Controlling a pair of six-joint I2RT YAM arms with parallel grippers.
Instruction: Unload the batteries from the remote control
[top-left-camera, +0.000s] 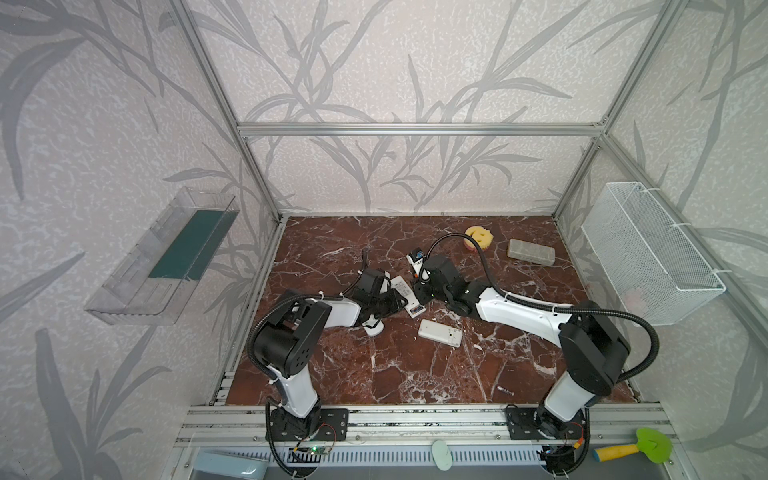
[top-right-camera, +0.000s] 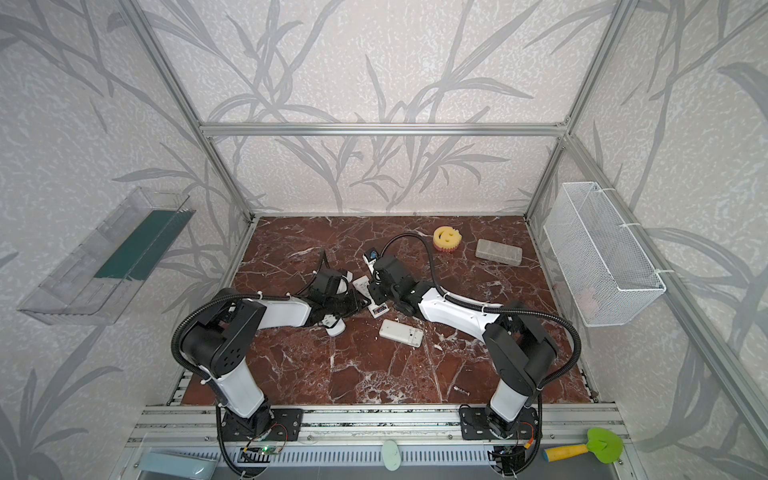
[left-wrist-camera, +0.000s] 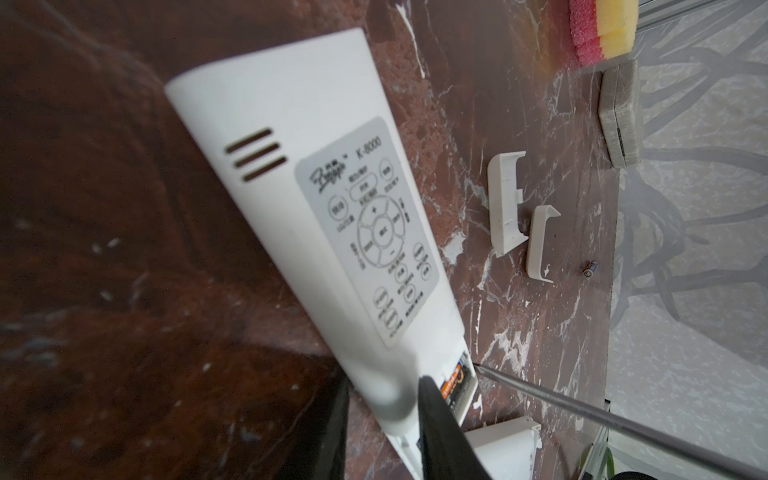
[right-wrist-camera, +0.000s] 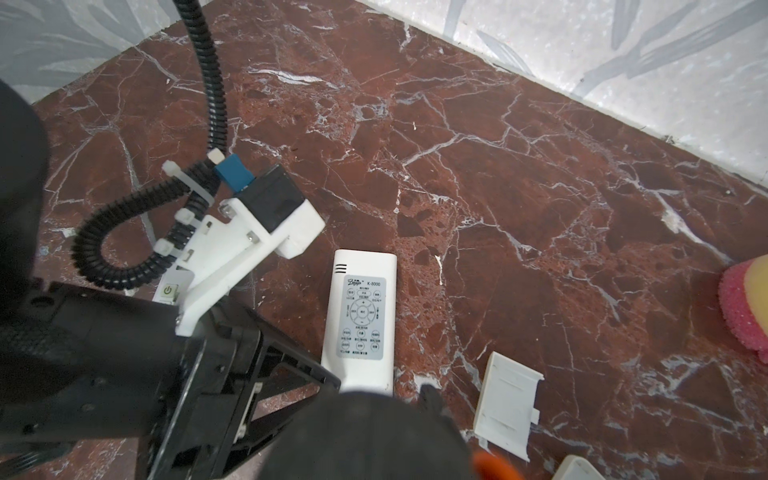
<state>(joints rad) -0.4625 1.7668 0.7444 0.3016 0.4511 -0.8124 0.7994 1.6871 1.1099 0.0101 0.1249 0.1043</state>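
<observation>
The white remote control (left-wrist-camera: 332, 232) lies on the marble table, seen in both top views (top-left-camera: 401, 287) (top-right-camera: 360, 286). My left gripper (left-wrist-camera: 386, 415) is part open at its compartment end. The compartment is open and a battery with an orange label (left-wrist-camera: 453, 384) sits inside. A screwdriver shaft (left-wrist-camera: 582, 409) touches the compartment edge with its tip. Its orange handle (right-wrist-camera: 492, 467) shows by my right gripper (top-left-camera: 419, 289), whose jaws show partly in the right wrist view. A small dark battery (left-wrist-camera: 590, 268) lies loose on the table. A silvery grey battery (top-left-camera: 504, 390) lies near the front edge.
Two white covers (left-wrist-camera: 505, 203) (left-wrist-camera: 540, 245) lie beside the remote. A second white remote (top-left-camera: 440, 332) lies nearer the front. A yellow-pink sponge (top-left-camera: 478, 237) and a grey block (top-left-camera: 532, 251) sit at the back right. A wire basket (top-left-camera: 648, 253) hangs on the right wall.
</observation>
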